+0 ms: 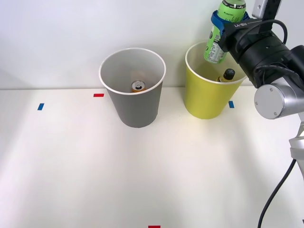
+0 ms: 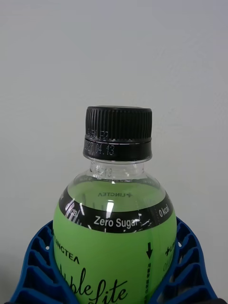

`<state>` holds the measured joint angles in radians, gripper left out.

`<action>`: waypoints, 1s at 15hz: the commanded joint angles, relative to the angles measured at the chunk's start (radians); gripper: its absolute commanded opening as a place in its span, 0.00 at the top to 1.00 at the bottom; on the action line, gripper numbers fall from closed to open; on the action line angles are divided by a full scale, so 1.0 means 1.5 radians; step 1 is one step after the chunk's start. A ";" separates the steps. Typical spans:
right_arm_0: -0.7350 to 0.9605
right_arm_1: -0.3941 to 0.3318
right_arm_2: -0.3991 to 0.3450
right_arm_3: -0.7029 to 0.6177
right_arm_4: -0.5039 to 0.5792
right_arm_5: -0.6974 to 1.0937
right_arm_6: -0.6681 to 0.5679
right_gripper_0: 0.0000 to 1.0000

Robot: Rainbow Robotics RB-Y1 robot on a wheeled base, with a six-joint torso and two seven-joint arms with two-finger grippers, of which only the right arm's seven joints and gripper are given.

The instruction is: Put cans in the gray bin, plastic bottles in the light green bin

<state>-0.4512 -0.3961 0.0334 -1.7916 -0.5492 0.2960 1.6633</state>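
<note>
My right gripper [image 1: 230, 20] is shut on the bright green plastic bottle [image 1: 217, 45], which it holds tilted above the back of the light green bin [image 1: 202, 102]. The bottle's lower end hangs over the bin's opening. In the right wrist view the green bottle [image 2: 114, 247] with its black cap [image 2: 118, 133] sits between the blue ribbed fingers [image 2: 35, 270] of the gripper [image 2: 114, 289]. Inside the light green bin leans the amber-brown bottle [image 1: 226, 76] with a black cap. The can [image 1: 138, 86] lies at the bottom of the gray bin [image 1: 135, 111], silver top up.
The two bins stand side by side at the back of the white table [image 1: 142, 171], close to the wall. Small blue tape marks [image 1: 41, 107] and red ones [image 1: 99, 95] dot the tabletop. A black cable [image 1: 278, 194] hangs at the right.
</note>
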 commanded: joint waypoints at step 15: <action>0.079 -0.037 0.065 -0.042 -0.007 -0.095 -0.011 0.00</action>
<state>-0.3818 -0.4386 0.1265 -1.8029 -0.5594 0.1562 1.6492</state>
